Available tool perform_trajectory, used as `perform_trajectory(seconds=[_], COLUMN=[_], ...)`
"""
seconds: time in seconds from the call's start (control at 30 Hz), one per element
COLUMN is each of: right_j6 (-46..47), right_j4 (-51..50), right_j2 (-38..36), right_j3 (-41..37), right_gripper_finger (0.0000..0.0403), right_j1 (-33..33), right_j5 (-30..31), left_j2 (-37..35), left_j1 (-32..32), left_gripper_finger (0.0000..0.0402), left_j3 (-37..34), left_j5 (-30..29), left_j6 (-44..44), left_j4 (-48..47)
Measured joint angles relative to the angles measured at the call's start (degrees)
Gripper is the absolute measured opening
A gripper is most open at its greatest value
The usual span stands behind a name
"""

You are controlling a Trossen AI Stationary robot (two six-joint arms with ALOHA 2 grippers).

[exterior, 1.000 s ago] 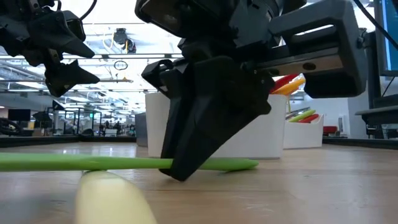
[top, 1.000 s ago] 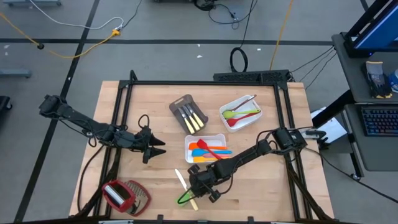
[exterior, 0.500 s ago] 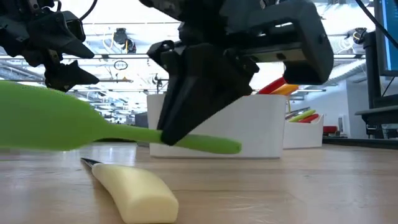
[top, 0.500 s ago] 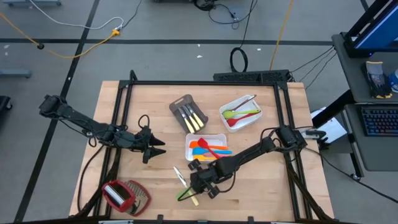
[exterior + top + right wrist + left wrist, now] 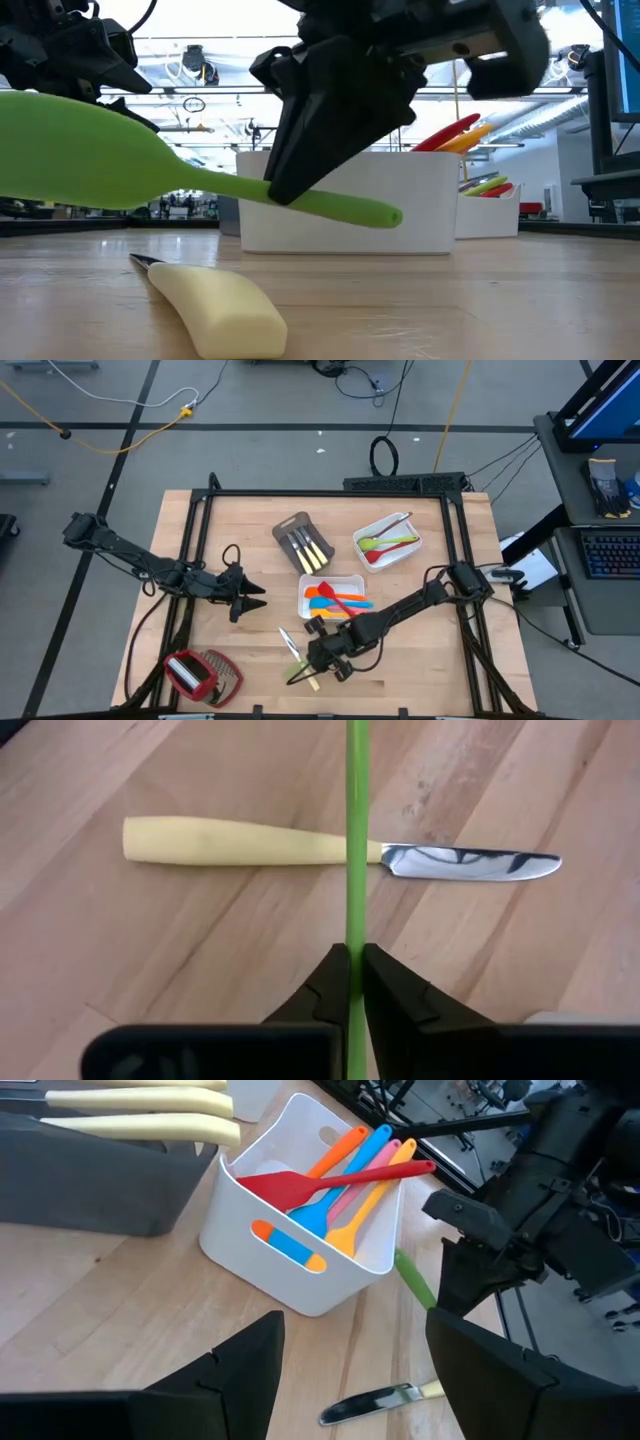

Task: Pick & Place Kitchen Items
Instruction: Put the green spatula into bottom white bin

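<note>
My right gripper is at the table's near middle, shut on a green spatula that is up off the wood. Beneath it a pale-handled metal knife lies flat on the table; it also shows in the low view as the knife. My left gripper hovers open left of centre and touches nothing. A white tray holds orange, blue, pink and red utensils. Another white tray holds green and red ones, and a grey-brown tray holds knives. My right gripper pinches the green spatula's thin handle between its two fingertips, about midway along the handle. The fingers come from above, slanting down, and lie across it. The spatula is lifted clear and tilted, broad blade end higher than handle tip.
A red-and-silver thing with a woven part lies at the near left corner. A black frame borders the table. Bare wood spreads right of my right gripper and between the two arms.
My right gripper has risen and taken the green spatula up from lying flat on the table; it now hangs clear, tilted with the blade end raised. The pale-handled knife under it has turned a little on the wood.
</note>
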Motion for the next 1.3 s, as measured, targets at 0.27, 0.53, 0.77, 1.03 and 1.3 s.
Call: perform_trajectory(seconds=[0.27, 0.53, 0.77, 1.03, 1.3], right_j6=[-2.2, -4.3, -6.1, 0.9, 14.1], right_j4=[0.3, 1.9, 2.7, 2.8, 1.7], right_j2=[0.0, 0.0, 0.0, 0.0, -0.2], right_j3=[0.0, 0.0, 0.0, 0.0, 0.0], right_gripper_finger=[0.001, 0.001, 0.001, 0.001, 0.001], right_j1=[0.9, 1.1, 2.7, 5.1, 7.9], right_j5=[1.5, 1.4, 2.9, 3.0, 2.8], left_j2=[0.0, 0.0, 0.0, 0.0, 0.0], left_j1=[0.0, 0.0, 0.0, -0.1, -0.1], left_gripper_finger=[0.025, 0.025, 0.025, 0.025, 0.025], left_j3=[0.0, 0.0, 0.0, 0.0, 0.0], left_j5=[0.0, 0.0, 0.0, 0.1, 0.1], left_j6=[-1.2, -3.1, -5.4, -10.6, -7.8], left_j4=[0.0, -0.2, -0.3, -0.3, -0.4])
